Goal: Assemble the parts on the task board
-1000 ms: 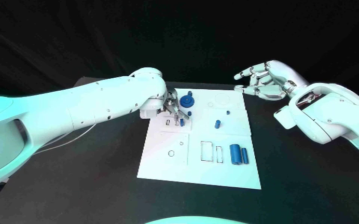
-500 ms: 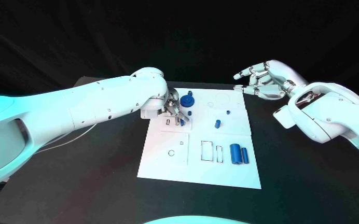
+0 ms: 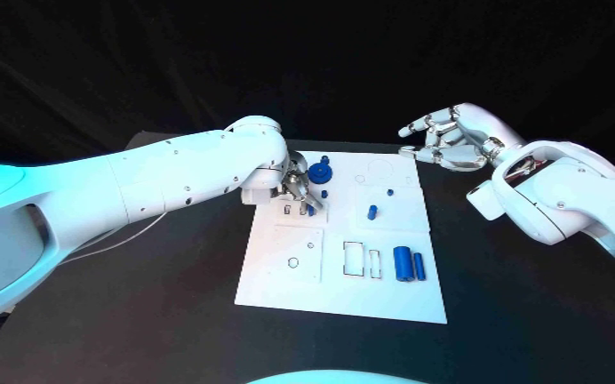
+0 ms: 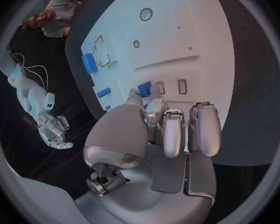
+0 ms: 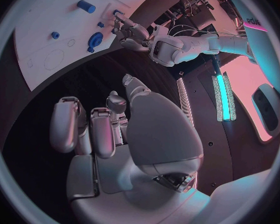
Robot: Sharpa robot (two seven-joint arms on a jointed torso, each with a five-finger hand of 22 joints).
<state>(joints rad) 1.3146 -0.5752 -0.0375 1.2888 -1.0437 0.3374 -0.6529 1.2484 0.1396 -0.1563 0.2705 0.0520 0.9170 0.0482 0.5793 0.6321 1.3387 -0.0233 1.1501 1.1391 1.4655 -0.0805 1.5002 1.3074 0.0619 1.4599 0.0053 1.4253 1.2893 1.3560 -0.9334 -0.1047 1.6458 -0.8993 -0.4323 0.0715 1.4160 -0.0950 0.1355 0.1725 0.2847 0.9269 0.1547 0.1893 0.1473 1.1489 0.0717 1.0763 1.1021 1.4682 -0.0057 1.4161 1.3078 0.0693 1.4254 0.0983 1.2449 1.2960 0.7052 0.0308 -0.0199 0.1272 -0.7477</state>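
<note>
Head view: left hand (image 3: 296, 187) pinches a small blue part (image 3: 310, 210) over the task board (image 3: 344, 251) — grasp under way; next, seat it squarely. Right hand (image 3: 449, 140) — released, well clear.

The black table (image 3: 154, 313) carries the white task board (image 3: 289, 286) (apparently lying flat).
</note>
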